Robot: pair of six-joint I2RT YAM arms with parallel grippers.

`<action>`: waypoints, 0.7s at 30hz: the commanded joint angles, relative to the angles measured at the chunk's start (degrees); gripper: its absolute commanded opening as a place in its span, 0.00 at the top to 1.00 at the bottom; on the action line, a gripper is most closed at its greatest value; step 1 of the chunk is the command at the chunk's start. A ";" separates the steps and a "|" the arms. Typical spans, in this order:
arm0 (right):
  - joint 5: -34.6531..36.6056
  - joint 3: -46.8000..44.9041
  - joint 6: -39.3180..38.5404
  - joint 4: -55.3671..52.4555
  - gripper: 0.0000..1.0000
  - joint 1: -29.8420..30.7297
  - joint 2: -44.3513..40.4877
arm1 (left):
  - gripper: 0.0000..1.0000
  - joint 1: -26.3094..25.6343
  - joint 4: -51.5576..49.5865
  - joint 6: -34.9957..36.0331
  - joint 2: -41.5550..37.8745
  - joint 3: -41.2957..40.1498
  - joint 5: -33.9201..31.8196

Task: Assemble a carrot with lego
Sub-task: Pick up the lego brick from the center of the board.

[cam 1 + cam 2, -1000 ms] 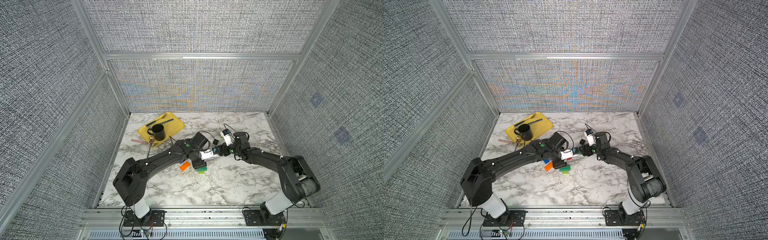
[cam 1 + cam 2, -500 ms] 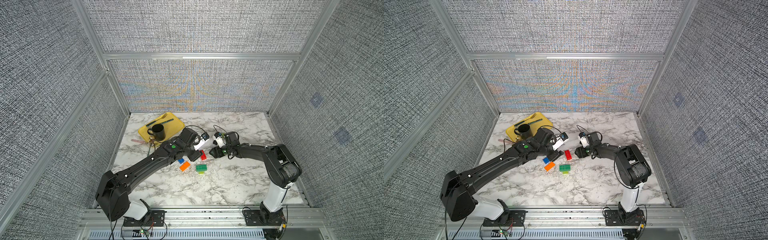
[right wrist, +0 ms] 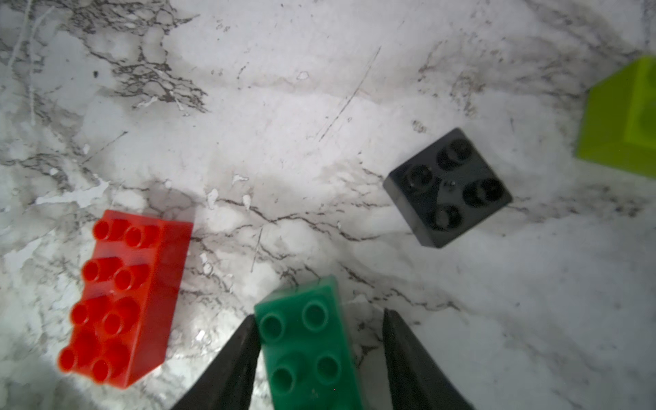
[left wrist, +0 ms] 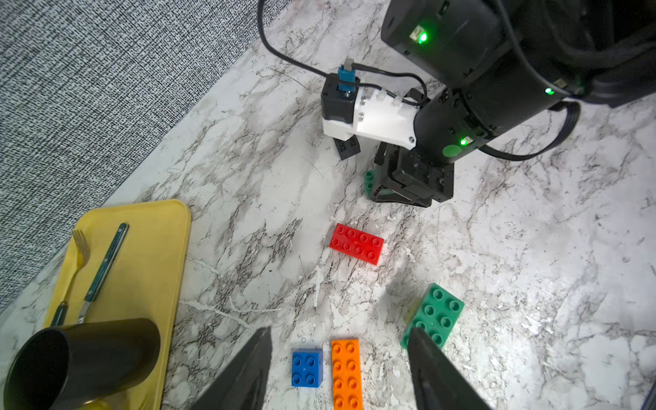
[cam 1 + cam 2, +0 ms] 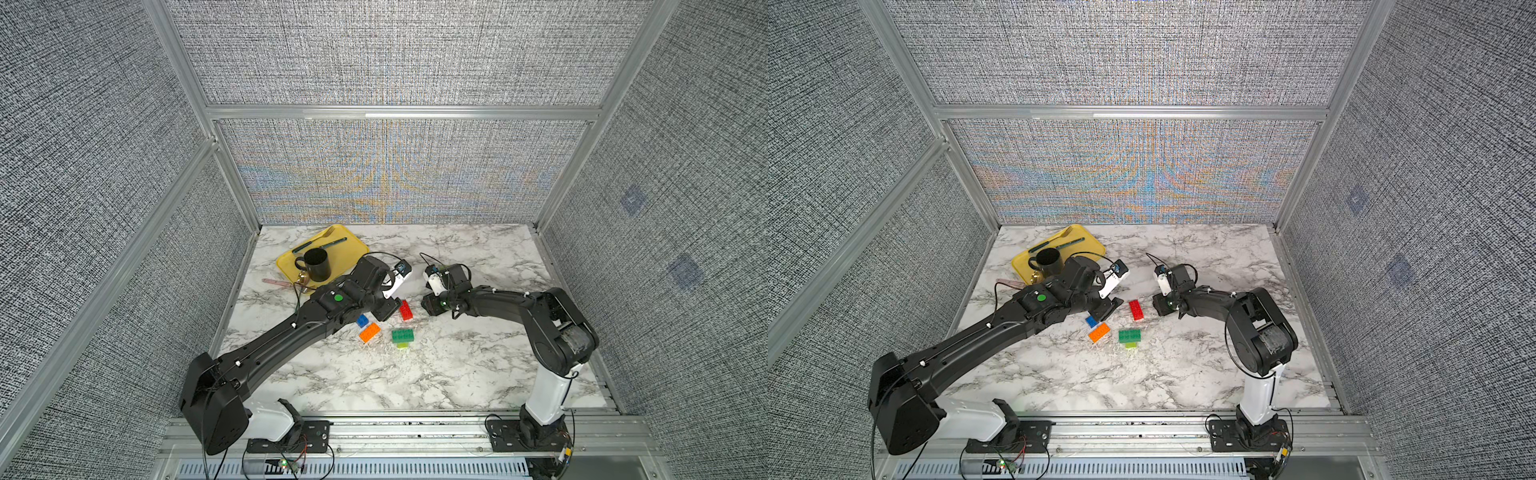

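Note:
The lego lies loose on the marble. A red brick (image 5: 406, 310) sits between my grippers, near a blue brick (image 5: 362, 320) and an orange brick (image 5: 370, 332). A dark green brick (image 5: 402, 335) sits on a lime one (image 5: 402, 345). My left gripper (image 4: 340, 332) hangs open above the blue brick (image 4: 307, 367) and orange brick (image 4: 346, 374), holding nothing. My right gripper (image 3: 319, 316) straddles another dark green brick (image 3: 307, 344); one finger touches it and a gap remains at the other. A black brick (image 3: 447, 186) and a lime brick (image 3: 621, 117) lie beyond. No assembled carrot shows.
A yellow tray (image 5: 345, 249) at the back left holds a black mug (image 5: 313, 264), a fork and a dark-handled utensil. A pink stick (image 5: 276, 282) lies beside it. Mesh walls close in the table on three sides.
The two grippers, close together a second ago, have drawn apart, uncovering the red brick. The right gripper has come down at the dark green brick and its jaws have narrowed.

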 commanded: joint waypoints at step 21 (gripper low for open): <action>3.89 -0.80 -5.80 -8.81 0.69 0.84 -5.06 | 0.35 2.53 -0.40 -9.14 -4.62 -1.91 -7.56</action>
